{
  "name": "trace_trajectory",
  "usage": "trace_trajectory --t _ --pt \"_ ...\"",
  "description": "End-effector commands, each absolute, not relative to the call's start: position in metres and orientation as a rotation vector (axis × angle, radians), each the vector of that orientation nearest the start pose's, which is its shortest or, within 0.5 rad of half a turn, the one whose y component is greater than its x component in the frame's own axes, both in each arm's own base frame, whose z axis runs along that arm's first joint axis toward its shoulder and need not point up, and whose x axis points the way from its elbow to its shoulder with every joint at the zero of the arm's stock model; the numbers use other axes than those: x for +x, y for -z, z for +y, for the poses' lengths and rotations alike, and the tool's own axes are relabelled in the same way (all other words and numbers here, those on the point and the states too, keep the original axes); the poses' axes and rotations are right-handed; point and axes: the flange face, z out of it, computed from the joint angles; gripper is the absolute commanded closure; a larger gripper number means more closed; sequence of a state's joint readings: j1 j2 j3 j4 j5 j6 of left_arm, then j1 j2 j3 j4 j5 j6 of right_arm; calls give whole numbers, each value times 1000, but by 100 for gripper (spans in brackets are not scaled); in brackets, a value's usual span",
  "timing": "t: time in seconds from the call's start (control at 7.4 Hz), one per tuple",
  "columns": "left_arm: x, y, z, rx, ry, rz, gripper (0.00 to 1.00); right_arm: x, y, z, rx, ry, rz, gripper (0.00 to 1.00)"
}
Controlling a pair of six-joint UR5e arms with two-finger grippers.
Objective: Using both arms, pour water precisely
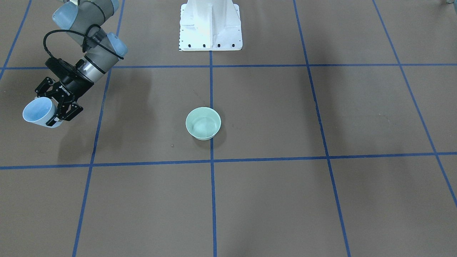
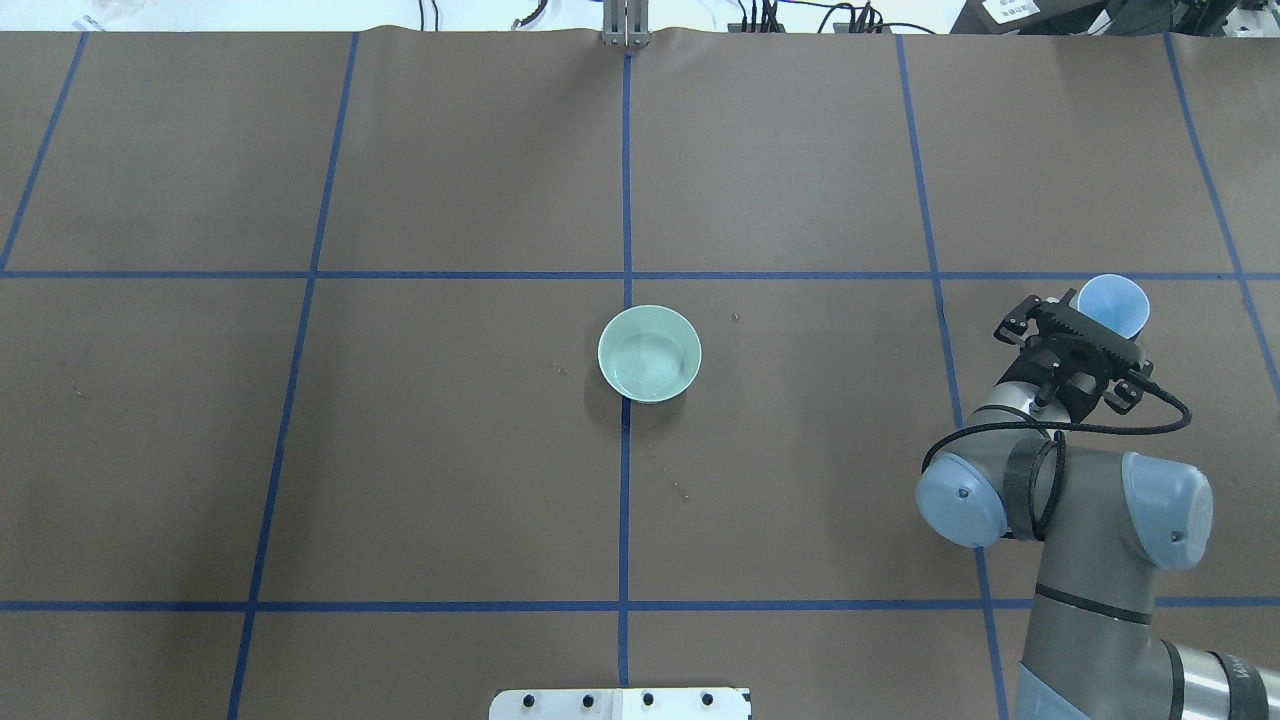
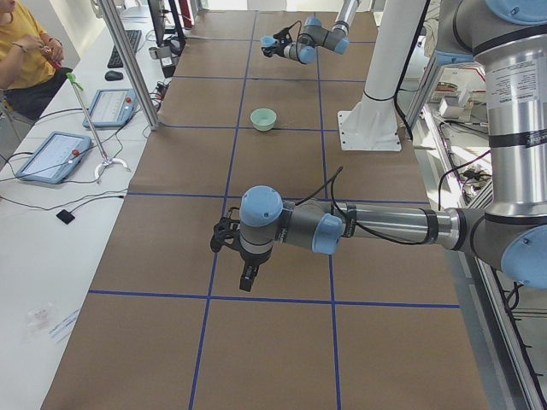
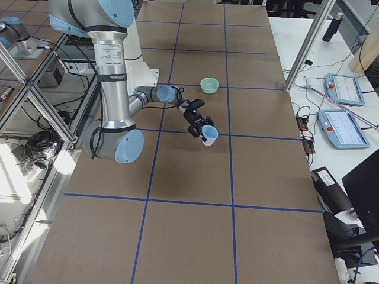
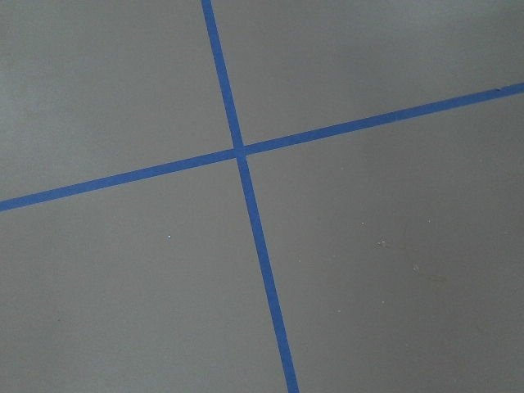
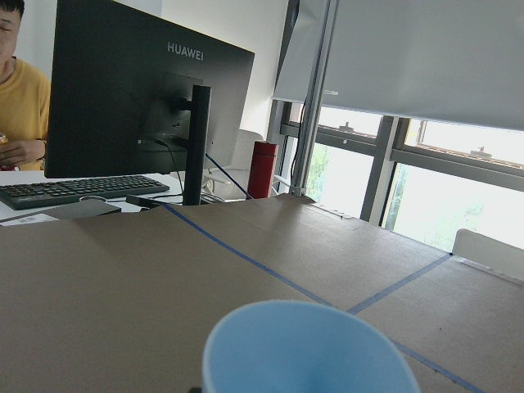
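Blue cup [image 6: 307, 348]: its rim fills the lower foreground of the right wrist view. The interior is seen as plain pale blue; whether water is in it cannot be told.

Right gripper [image 1: 53, 109]: clenched on the blue cup [image 1: 37, 111], fingers closed against the cup wall. The cup is held clear of the table [image 2: 450, 480], mouth up and somewhat tilted. In the overhead view the gripper [image 2: 1075, 335] and cup [image 2: 1113, 305] are found at the robot's far right, just below a cross line of blue tape [image 2: 780, 275].

Right arm [image 2: 1080, 500]: bent at the elbow, wrist directed away from the robot.

Green bowl [image 2: 650, 353]: set upright on the table on the centre tape line, in front of the white pedestal base [image 1: 210, 25]. A faint sheen is noted inside the bowl [image 1: 203, 123]. Bowl and cup are well apart.

Left arm [image 3: 376, 226]: stretched low over the table, seen only from the left end. Left gripper [image 3: 224, 239]: it is open. Only a tape crossing [image 5: 238, 150] is recorded in the left wrist view.

Surroundings: a person in a yellow shirt [image 6: 20, 98], a black monitor [image 6: 139, 90], a keyboard [image 6: 82, 190] and a red bottle [image 6: 262, 168] are seen beyond the table edge.
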State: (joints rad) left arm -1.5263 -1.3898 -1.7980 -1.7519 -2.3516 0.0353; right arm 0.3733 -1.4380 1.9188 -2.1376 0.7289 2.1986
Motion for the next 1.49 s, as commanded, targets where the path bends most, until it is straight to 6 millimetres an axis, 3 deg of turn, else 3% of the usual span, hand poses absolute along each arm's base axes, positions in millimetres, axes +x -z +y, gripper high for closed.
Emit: trace_trajectory --t 0.0,0.68,0.95,1.35 --pt "-44 -609 -431 212 -164 779 1 -397 -455 -378 874 -750 -78 100" --pt "-43 -609 -430 209 -164 788 1 -410 -393 -383 975 -447 -430 100" --pt "-42 -612 -432 202 -164 802 1 -418 -368 -374 1012 -356 -557 100" --pt "-39 -609 -433 202 -169 832 1 -423 -350 -364 1001 -278 -711 100"
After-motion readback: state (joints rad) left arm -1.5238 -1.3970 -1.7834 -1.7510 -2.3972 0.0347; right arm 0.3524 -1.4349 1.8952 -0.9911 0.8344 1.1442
